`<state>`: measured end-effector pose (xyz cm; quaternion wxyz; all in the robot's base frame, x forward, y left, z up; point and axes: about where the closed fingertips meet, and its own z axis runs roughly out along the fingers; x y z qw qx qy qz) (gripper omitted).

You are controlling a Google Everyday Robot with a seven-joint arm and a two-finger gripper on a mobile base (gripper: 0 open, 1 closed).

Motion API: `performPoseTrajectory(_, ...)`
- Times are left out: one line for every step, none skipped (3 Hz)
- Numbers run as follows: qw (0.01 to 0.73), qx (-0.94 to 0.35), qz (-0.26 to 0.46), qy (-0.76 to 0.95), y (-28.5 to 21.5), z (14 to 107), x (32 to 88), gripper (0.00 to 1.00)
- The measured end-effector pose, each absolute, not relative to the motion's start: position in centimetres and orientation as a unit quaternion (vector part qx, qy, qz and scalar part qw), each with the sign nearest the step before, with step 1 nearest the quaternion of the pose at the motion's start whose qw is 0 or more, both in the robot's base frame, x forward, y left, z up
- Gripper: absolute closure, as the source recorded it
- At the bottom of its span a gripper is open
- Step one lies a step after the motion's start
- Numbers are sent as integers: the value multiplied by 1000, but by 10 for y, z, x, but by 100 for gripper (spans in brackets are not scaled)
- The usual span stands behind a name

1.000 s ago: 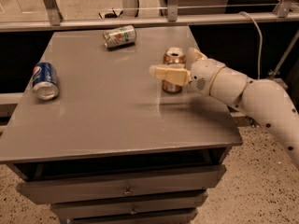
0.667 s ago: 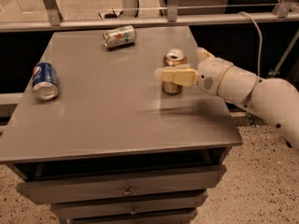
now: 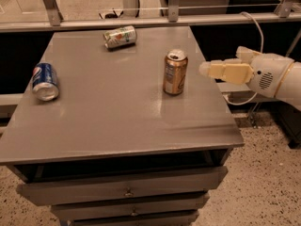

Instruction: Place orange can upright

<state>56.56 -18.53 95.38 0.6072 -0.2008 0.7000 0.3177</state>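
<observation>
Since a second ago: my gripper [image 3: 221, 64] has backed off toward 3 o'clock. Then it was open around the orange can [image 3: 175, 72]; now it is off the can and out past the right edge of the table [image 3: 117, 121]. The can has not tipped with the withdrawal.

Camera view, the only one.
- Orange can: on the right half of the tabletop, toward 2–3 o'clock from the table's centre. It stands on its base with the silver top and its opening facing up. Long axis runs 12 to 6 o'clock, no lean that I can make out.
- Gripper: level with the can's upper half, near it but not touching, open air between us. Jaws stand apart with nothing between them. My arm runs out of the picture at 3–4 o'clock.
- Key relation: the can lies at 9 o'clock from my gripper, straight along the line my gripper points. There is only the one arm, so any return goes back in along that line.
- Others: blue can [image 3: 45, 81] on its side near the left edge at 9 o'clock; white-green can [image 3: 120, 36] on its side near the far edge at 12 o'clock. Both well apart from the orange can.

Judgement: placement looks done. What is left calls for a clean retreat toward 3 o'clock; a swing back toward 9 would risk knocking the can over.
</observation>
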Motion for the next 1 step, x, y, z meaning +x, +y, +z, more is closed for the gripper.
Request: performPoseTrajectory(605, -208, 319, 699, -174, 951, 569, 0)
